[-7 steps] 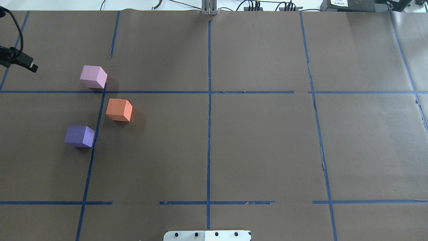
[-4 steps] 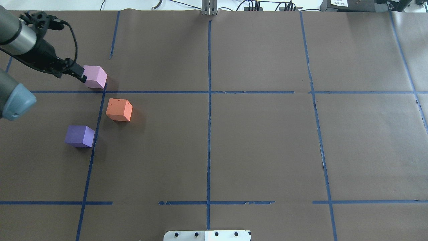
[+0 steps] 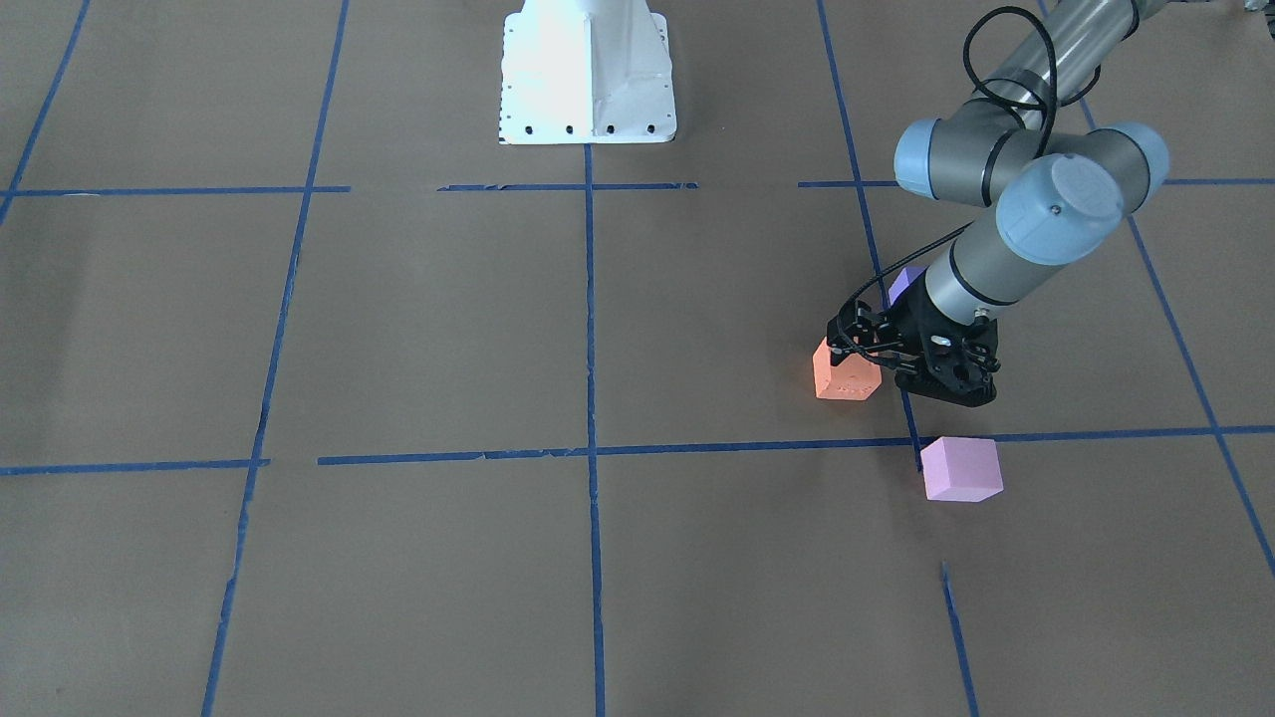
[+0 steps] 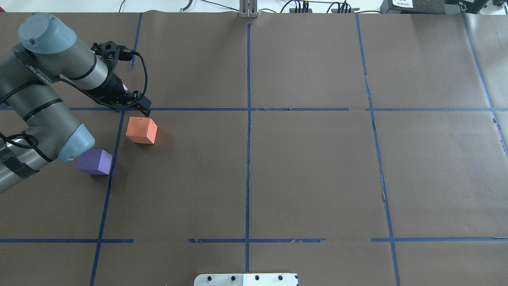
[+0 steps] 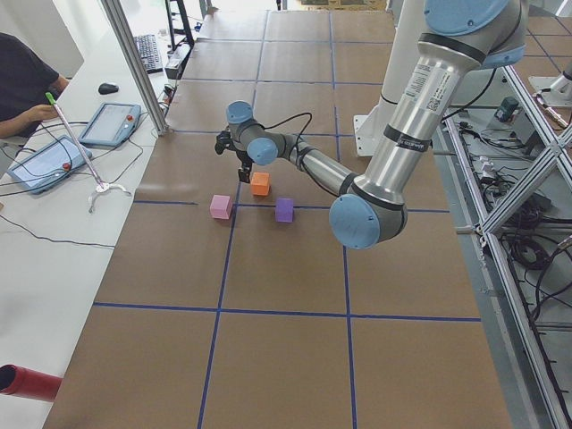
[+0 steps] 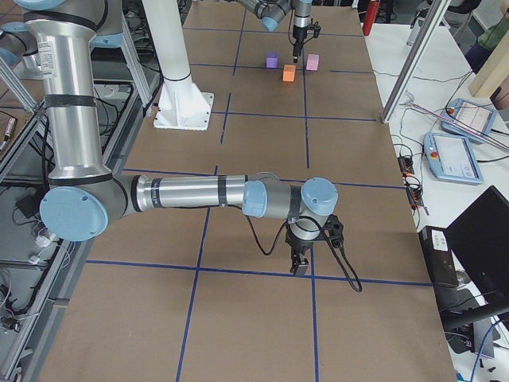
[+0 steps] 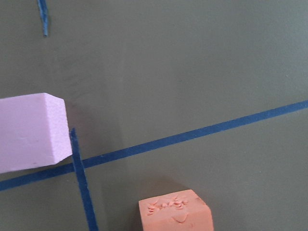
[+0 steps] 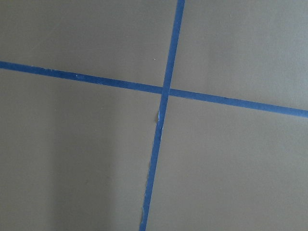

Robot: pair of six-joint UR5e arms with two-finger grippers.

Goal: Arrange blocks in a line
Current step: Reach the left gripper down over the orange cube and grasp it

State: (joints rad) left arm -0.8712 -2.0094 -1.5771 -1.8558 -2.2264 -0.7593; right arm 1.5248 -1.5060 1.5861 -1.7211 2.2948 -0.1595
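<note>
Three cubes sit on the table's left part. The orange block [image 4: 141, 130] [image 3: 847, 376] is in the middle, the dark purple block [image 4: 95, 161] [image 3: 904, 284] nearer me, the pale pink block [image 3: 961, 468] [image 7: 29, 132] farther away. In the overhead view my wrist hides nearly all of the pink block. My left gripper [image 4: 143, 107] [image 3: 956, 390] hangs above the table between the orange and pink blocks, is open and holds nothing. My right gripper [image 6: 301, 267] points down over bare table far from the blocks; I cannot tell if it is open.
Blue tape lines [image 4: 248, 119] split the brown table cover into squares. The white robot base plate [image 3: 588, 70] is at my edge. A metal post [image 4: 248, 10] and cables stand at the far edge.
My left arm has swung in from the left edge, passed over the pink block and now hangs just beyond the orange block. The three blocks have not moved.
</note>
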